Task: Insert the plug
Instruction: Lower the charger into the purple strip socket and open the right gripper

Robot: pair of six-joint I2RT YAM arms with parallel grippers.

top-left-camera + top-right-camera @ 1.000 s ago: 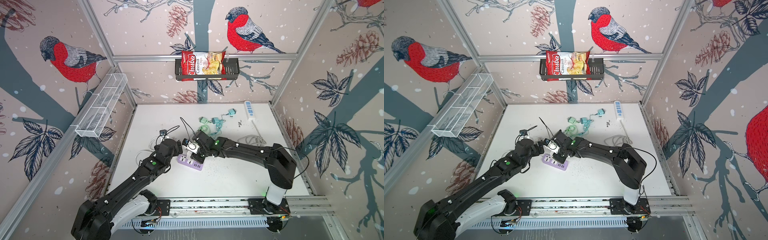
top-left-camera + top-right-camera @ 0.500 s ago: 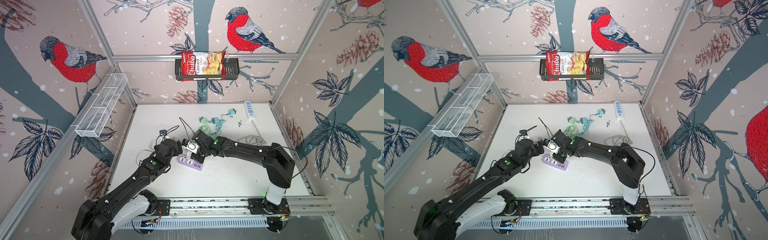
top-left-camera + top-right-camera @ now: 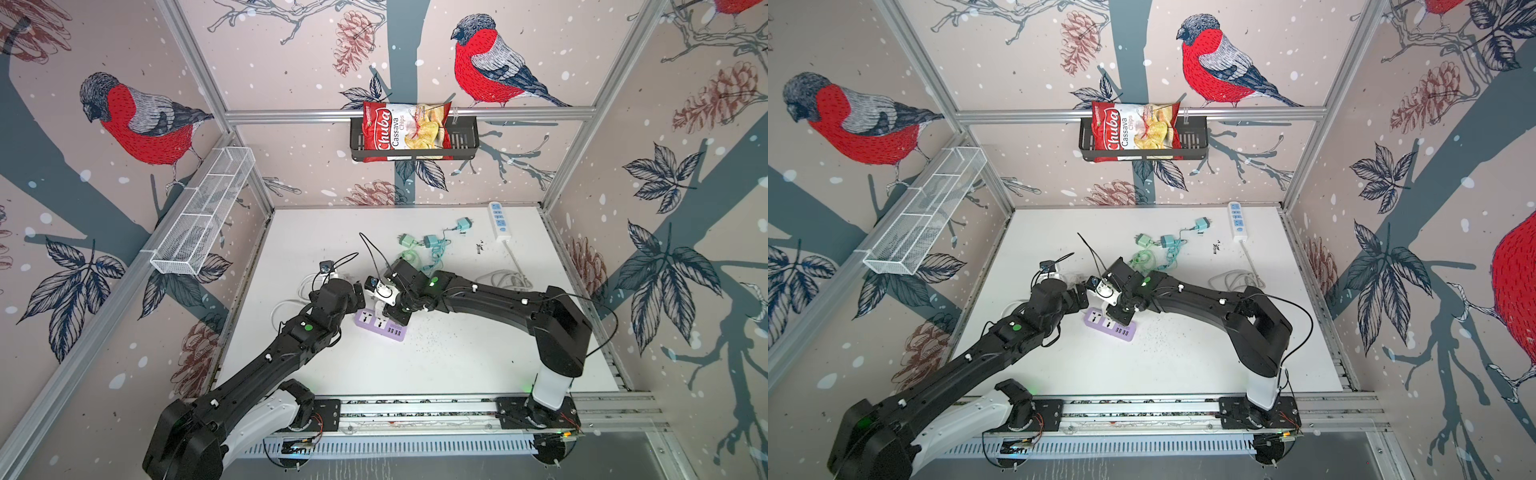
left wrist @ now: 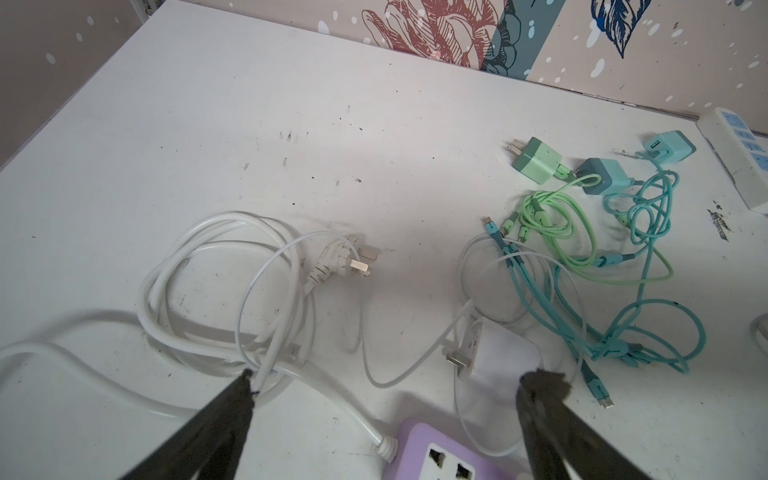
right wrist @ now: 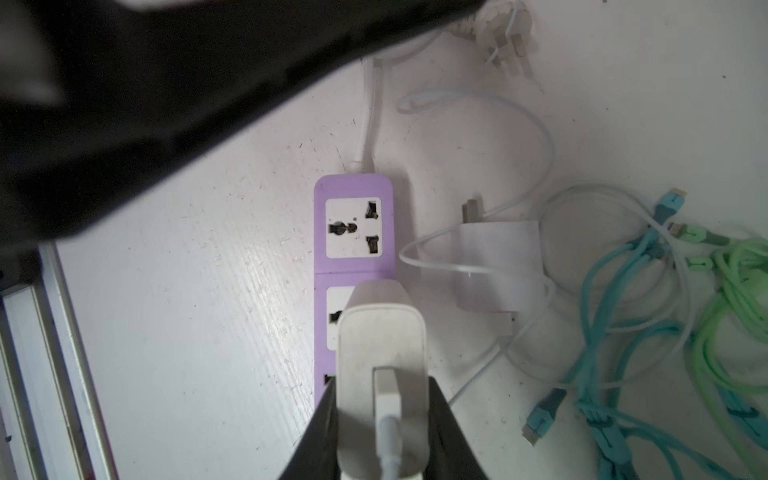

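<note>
My right gripper [image 5: 382,390] is shut on a white charger plug [image 5: 380,332], one finger on each side of its body. The plug stands over the middle socket of the purple power strip [image 5: 353,232]. Its prongs are hidden under its body, so I cannot tell whether they sit in the socket. In both top views the strip [image 3: 379,326] [image 3: 1111,324] lies mid-table under the right gripper [image 3: 388,311]. My left gripper [image 4: 392,378] is open and holds nothing. It hovers by the strip's cord end [image 4: 444,457], left of the right gripper [image 3: 1115,309].
A second white charger [image 5: 496,266] lies beside the strip, with the strip's own three-prong plug [image 4: 340,259] and coiled white cord nearby. Green and teal chargers [image 3: 407,240] with tangled cables lie behind. A white power strip [image 3: 498,220] sits at the back right.
</note>
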